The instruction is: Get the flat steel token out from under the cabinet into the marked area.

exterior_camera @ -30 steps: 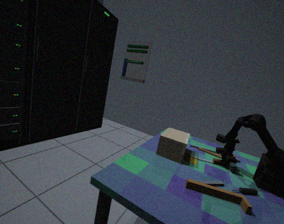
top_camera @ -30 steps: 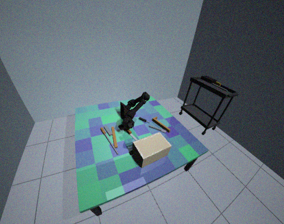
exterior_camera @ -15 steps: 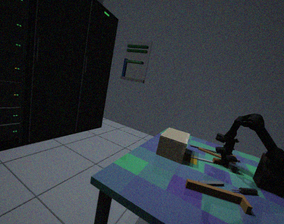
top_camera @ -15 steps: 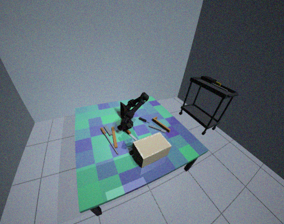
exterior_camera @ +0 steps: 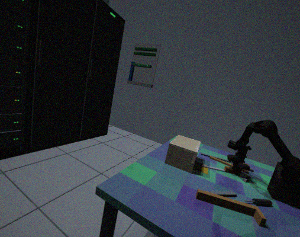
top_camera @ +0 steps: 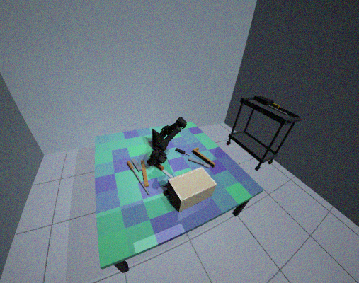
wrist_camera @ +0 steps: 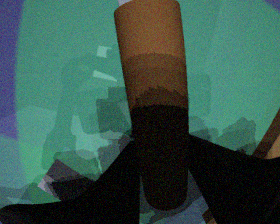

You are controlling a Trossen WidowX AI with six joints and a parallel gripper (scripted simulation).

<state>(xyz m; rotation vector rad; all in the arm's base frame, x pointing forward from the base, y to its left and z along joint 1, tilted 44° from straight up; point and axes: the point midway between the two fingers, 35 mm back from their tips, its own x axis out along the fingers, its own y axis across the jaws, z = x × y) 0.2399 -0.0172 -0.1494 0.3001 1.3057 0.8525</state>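
The cabinet (top_camera: 197, 182) (exterior_camera: 181, 155) is a pale box whose dark front faces the arm. My gripper (top_camera: 157, 163) (exterior_camera: 238, 172) (wrist_camera: 157, 142) is shut on a tool's wooden handle (wrist_camera: 151, 35) (top_camera: 161, 167), low in front of the cabinet. The tool's thin metal shaft (top_camera: 167, 172) (exterior_camera: 212, 168) points toward the cabinet front. Its far end cannot be made out clearly. The steel token cannot be made out in any view. The marked area's outline is not clear either.
A long wooden-handled rod (top_camera: 139, 179) and an orange-brown stick (top_camera: 144, 175) lie beside the gripper. On the other side are an L-shaped wooden piece (top_camera: 204, 158) (exterior_camera: 226, 202), a grey bar (top_camera: 198, 163) and a black-handled tool (top_camera: 180, 151) (exterior_camera: 262, 202).
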